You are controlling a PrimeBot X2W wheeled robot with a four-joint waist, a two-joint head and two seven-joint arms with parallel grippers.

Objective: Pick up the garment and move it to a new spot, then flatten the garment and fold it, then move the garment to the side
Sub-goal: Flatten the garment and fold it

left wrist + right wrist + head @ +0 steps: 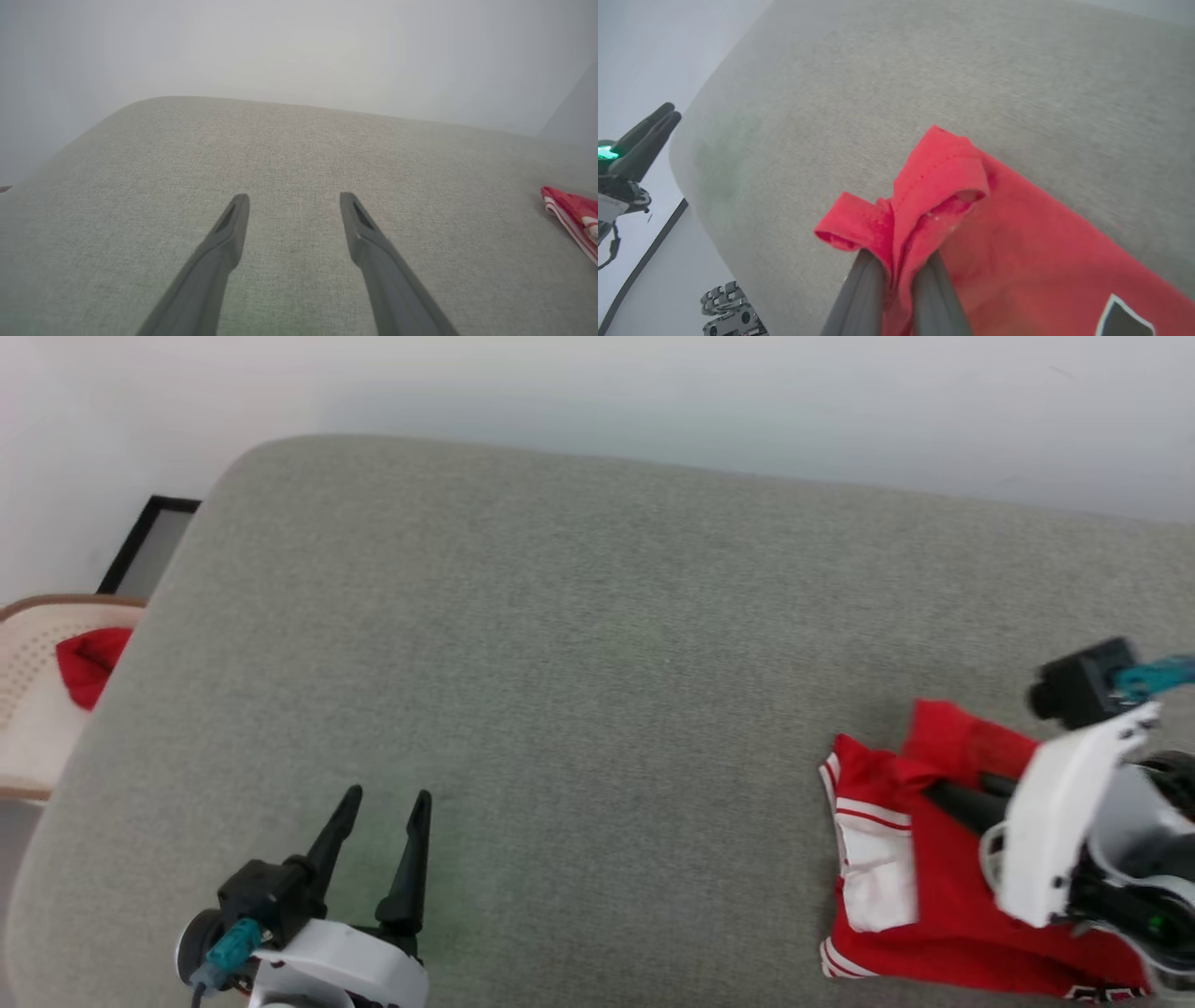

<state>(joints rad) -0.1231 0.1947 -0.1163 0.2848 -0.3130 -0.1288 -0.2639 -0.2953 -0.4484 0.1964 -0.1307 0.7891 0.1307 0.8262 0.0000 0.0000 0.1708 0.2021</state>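
The garment (896, 887), a red jersey with a white sleeve and striped trim, lies crumpled at the right of the grey table top. My right gripper (934, 791) comes in from the right and is shut on a bunched red fold of it. In the right wrist view that fold rises between my right gripper (899, 259), and the garment (1017, 233) spreads to the right, with a corner of black lettering (1120, 322) at the bottom. My left gripper (386, 798) hovers open over bare table top at the lower left, far from the jersey. It holds nothing (294, 198); the garment's striped edge (572, 212) shows at far right.
The wide grey table top runs back to a pale wall. Off its left edge a beige perforated basket (28, 709) holds a red cloth (89, 663). A black strip runs along the foot of the wall behind it.
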